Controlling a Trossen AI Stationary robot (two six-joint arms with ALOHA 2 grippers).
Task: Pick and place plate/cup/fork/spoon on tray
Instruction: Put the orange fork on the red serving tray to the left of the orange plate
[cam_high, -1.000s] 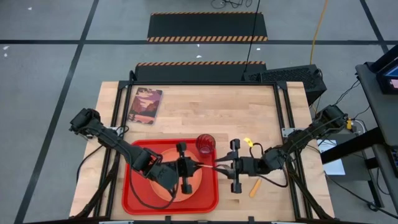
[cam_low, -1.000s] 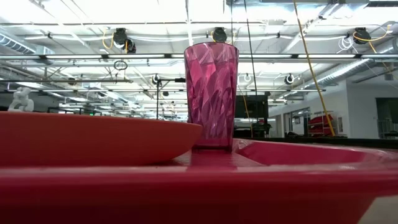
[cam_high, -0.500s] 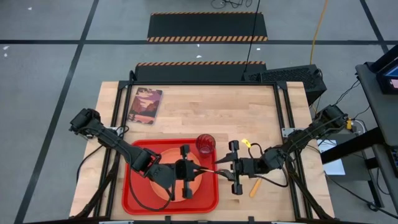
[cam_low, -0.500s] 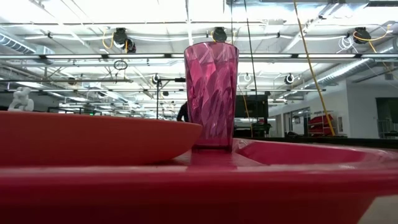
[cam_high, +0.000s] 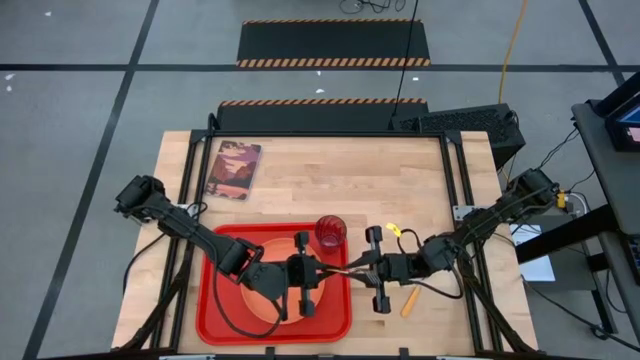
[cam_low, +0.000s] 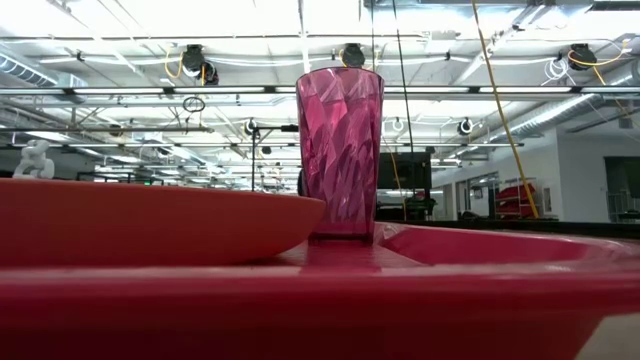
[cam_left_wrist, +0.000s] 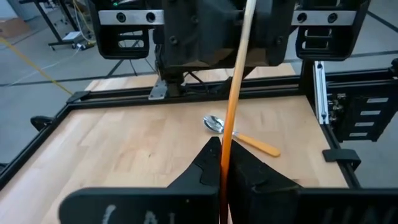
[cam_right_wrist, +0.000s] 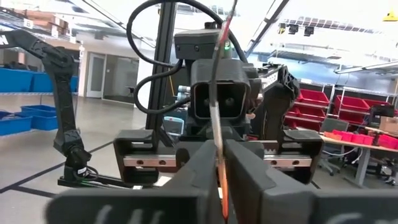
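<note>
The left pincer (cam_high: 318, 270) is shut on the orange handle of the fork (cam_left_wrist: 233, 93) and holds it over the tray's (cam_high: 215, 320) right part. The right pincer (cam_high: 352, 269) faces it from the tray's right edge, and its fingers (cam_right_wrist: 199, 180) are narrow around the other end of the same fork, so both arms seem to grip it together, like a handover between them. On the tray the plate (cam_high: 268, 250) lies under the left arm and the cup (cam_high: 331, 230) stands at the far right corner. The spoon (cam_high: 409, 300) lies on the counter (cam_high: 300, 180), right of the tray, near the right arm.

The risk, I think, is in the release. If one pincer lets go too early or both pull, the thin fork can twist, slip and fall outside the tray. The cup is near and an arm can knock it.
</note>
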